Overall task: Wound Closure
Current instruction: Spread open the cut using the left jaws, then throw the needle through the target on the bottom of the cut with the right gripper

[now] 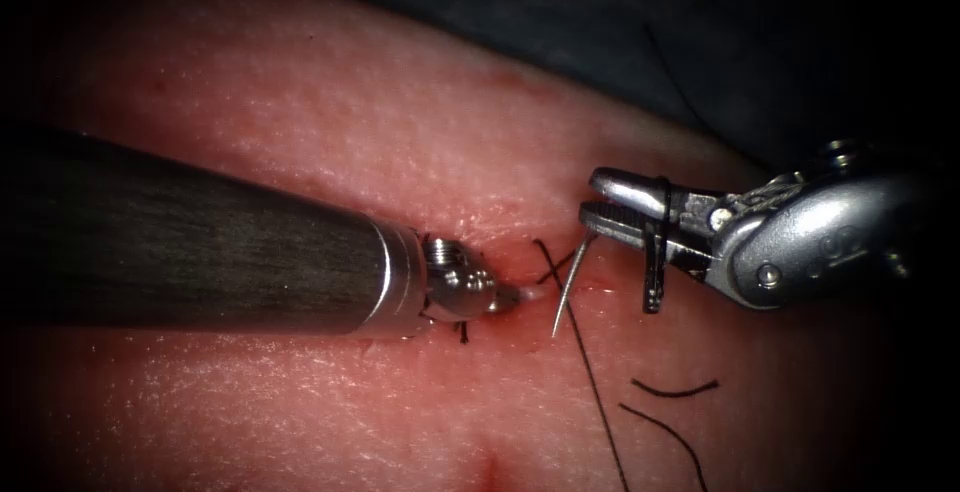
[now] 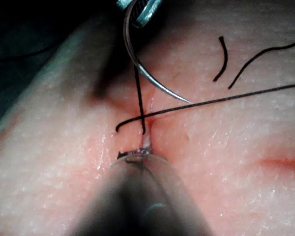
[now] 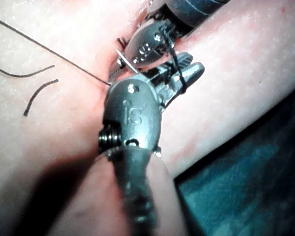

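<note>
Right tool [image 1: 592,202], in from the frame's right, has its fingers pinching the needle [image 1: 568,287] near its blunt end, point hanging free above the cut [image 1: 540,292], not in the tissue [image 1: 300,102]. Left tool [image 1: 505,299], mid-frame, has its tip down at the wound edge; whether it grips tissue, I cannot tell. Thread [image 1: 595,382] trails toward the lower frame; two cut ends [image 1: 675,390] lie lower right.
</note>
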Robot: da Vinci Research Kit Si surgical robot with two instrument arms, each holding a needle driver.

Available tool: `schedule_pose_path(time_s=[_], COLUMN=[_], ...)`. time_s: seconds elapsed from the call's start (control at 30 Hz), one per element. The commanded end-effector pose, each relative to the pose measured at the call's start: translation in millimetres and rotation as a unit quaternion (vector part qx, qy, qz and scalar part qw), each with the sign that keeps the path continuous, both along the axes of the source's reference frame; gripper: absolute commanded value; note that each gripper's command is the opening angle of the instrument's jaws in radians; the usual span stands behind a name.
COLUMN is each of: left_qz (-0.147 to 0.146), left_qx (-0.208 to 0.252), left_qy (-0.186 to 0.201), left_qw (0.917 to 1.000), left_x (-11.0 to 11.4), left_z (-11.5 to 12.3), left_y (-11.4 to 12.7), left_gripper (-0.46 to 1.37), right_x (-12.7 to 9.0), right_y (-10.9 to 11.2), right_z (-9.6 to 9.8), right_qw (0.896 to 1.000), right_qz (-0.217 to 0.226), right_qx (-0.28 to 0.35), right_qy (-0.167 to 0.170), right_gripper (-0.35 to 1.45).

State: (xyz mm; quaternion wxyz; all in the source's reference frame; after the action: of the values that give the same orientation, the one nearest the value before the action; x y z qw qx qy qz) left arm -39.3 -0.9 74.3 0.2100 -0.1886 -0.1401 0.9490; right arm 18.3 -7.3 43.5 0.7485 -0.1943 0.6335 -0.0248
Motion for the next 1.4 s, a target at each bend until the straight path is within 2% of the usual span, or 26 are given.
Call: schedule_pose_path(time_s=[0.03,0.07,0.1,0.23,0.33,0.47,0.6,0.9,1.4], left_qz=[-0.002,-0.005,-0.012,-0.026,-0.032,-0.037,-0.037,-0.034,-0.026], left_qx=[0.005,0.006,0.009,0.017,0.021,0.023,0.031,0.044,0.049], left_qy=[0.000,0.000,0.002,0.003,0.006,0.006,0.002,-0.009,-0.015], left_qw=[1.0000,1.0000,0.9999,0.9995,0.9992,0.9990,0.9988,0.9984,0.9983], left_x=[0.1,0.1,0.2,0.0,-0.4,-1.1,-1.7,-2.5,-2.7], left_z=[-0.1,-0.2,-0.2,-0.2,-0.3,-0.6,-0.9,-0.9,-1.2], left_y=[0.0,-0.1,-0.2,-0.4,0.0,0.5,-0.1,-0.4,-0.7], left_gripper=[-0.09,0.09,0.34,0.66,0.78,0.78,0.91,0.86,0.87], right_x=[0.1,0.1,0.2,0.6,0.8,0.9,0.8,0.6,0.8], right_y=[-0.1,-0.1,-0.2,-0.4,-0.5,-0.4,-0.3,-0.1,-0.7], right_z=[0.3,0.5,1.0,2.9,4.3,5.1,4.9,5.2,8.1], right_qw=[1.000,1.000,1.000,1.000,1.000,1.000,1.000,1.000,0.999], right_qz=[0.002,0.001,0.000,-0.004,-0.006,-0.004,-0.004,-0.005,-0.012], right_qx=[-0.002,-0.003,-0.003,-0.008,-0.012,-0.016,-0.015,-0.018,-0.032], right_qy=[-0.001,-0.002,-0.004,-0.013,-0.018,-0.018,-0.018,-0.021,-0.034], right_gripper=[-0.35,-0.35,-0.35,-0.35,-0.35,-0.35,-0.35,-0.35,-0.35])
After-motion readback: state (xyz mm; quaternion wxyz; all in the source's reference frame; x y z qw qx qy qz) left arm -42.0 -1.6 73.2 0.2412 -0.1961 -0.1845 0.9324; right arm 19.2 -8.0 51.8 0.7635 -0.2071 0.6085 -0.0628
